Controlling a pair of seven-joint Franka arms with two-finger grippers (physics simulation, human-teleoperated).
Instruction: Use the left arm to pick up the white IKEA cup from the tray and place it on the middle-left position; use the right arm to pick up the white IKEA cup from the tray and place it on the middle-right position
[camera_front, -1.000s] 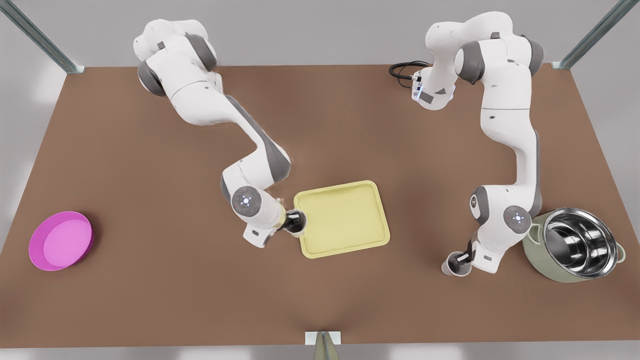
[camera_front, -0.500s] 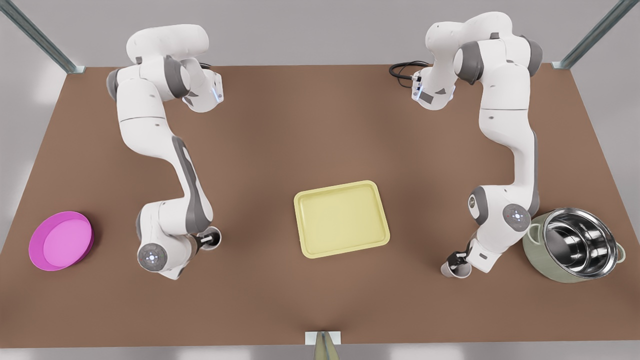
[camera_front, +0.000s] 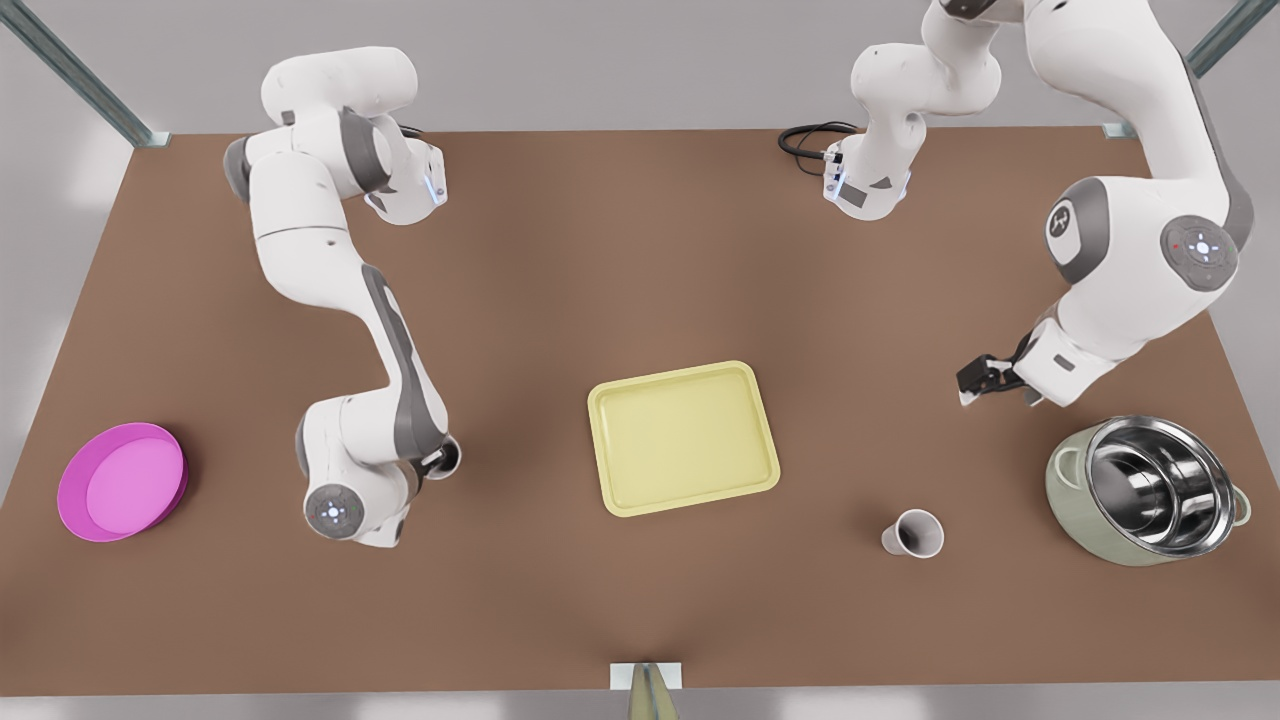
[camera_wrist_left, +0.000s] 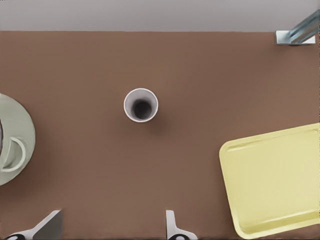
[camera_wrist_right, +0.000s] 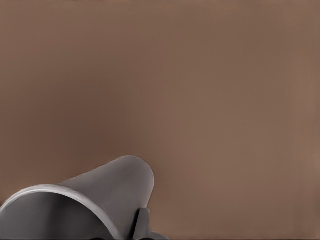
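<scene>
Front view: the left hand (camera_front: 983, 380) hung at the right. The free cup (camera_front: 914, 533) stood lower right on the worktop (camera_front: 640, 260), apart from the tray (camera_front: 683, 437). At centre-left, the right hand (camera_front: 432, 463) pinched the held cup (camera_front: 448, 456).

Left wrist view: its fingers (camera_wrist_left: 172, 227) were spread.

Right wrist view: the held cup sat lower left.

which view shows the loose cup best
Left wrist view: it looks straight down into the upright cup, whole rim clear, under the open left gripper. Front view shows it small, between tray and pot. Right wrist view shows another cup, held by the right gripper.

Even soft light, faint shadows
</scene>
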